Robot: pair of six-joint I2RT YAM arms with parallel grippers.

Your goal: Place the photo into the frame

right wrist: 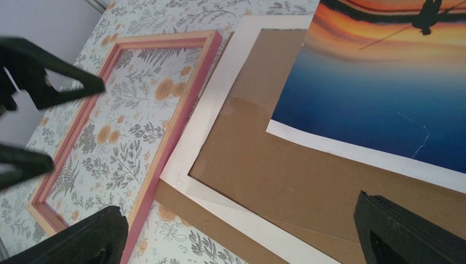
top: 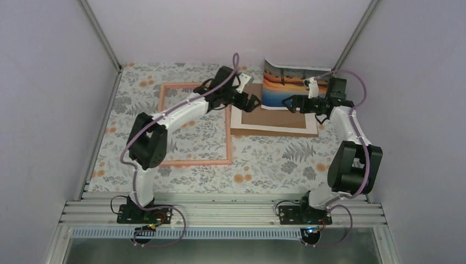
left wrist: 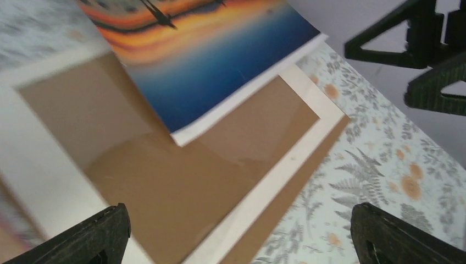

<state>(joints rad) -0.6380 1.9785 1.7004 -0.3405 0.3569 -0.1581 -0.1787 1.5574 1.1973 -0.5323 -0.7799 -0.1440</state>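
Note:
The photo (top: 286,87), an orange sunset over blue water, lies with its near edge on the brown backing board (top: 275,118) and curls up against the back wall. The pink frame (top: 192,162) lies flat on the left, with the floral table showing through it. My left gripper (top: 254,103) is open and empty above the board's left side. My right gripper (top: 290,103) is open and empty well above the photo's near edge. The left wrist view shows the photo (left wrist: 220,60) ahead of the open gripper (left wrist: 242,242). The right wrist view shows the photo (right wrist: 384,93), the frame (right wrist: 165,143) and my gripper (right wrist: 242,236).
A white mat border (top: 275,130) lies on the backing board, slightly askew, beside the frame's right rail. It also shows in the wrist views (left wrist: 286,165) (right wrist: 220,99). The two grippers face each other closely over the board. White walls close in the back and sides.

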